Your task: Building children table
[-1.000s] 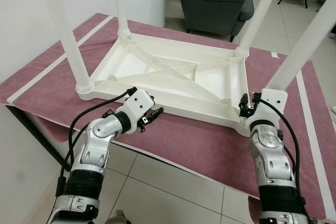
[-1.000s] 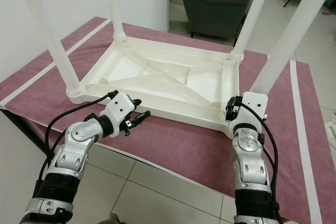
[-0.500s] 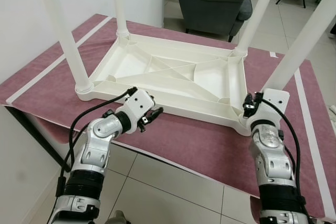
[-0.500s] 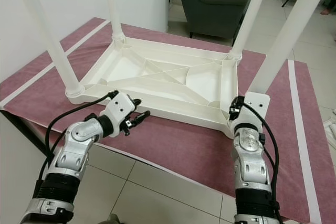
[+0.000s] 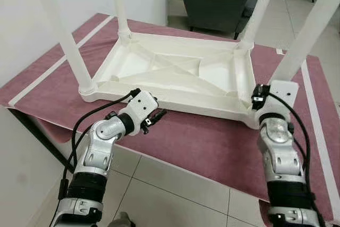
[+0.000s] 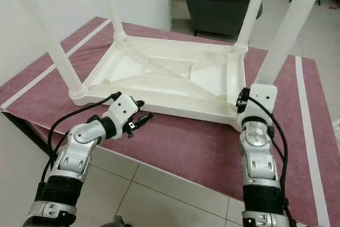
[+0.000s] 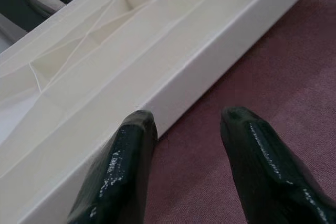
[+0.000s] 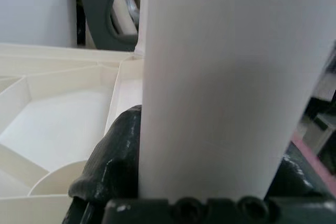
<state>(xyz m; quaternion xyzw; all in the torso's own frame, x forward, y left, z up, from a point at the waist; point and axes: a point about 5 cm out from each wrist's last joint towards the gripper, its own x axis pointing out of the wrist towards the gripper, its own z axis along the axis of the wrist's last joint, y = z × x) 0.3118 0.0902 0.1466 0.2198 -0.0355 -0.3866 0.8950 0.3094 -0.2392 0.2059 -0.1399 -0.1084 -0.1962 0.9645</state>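
A white plastic children's table (image 5: pixel 175 78) lies upside down on a dark red cloth (image 5: pixel 202 142) that covers a larger worktop, its ribbed underside facing up with diagonal braces crossing between shallow compartments. Four round white legs stand up from its corners: the near-left leg (image 5: pixel 64 33), the far-left leg (image 5: pixel 119 3), the far-right leg (image 5: pixel 260 6) and the near-right leg (image 5: pixel 311 30). The frame looks slightly raised at its near-right corner, though the pictures do not make that certain.

The right gripper (image 5: pixel 260 99) is at that near-right corner, and in the right wrist view its black fingers (image 8: pixel 113 156) sit on either side of the near-right leg, clamped around its base. The left gripper (image 7: pixel 184 145) is just in front of the table's near long edge, left of its middle; its two fingers are spread apart, one fingertip touching or nearly touching the white side wall and the other over the cloth, with nothing between them.

Pale strips (image 5: pixel 53 67) run along the cloth to the left and right of the table. Beyond the table's far edge a dark grey armchair (image 5: pixel 218 1) stands on the tiled floor (image 5: pixel 175 184), well apart from the worktop. A white wall (image 5: pixel 21 9) rises to the left of the table.
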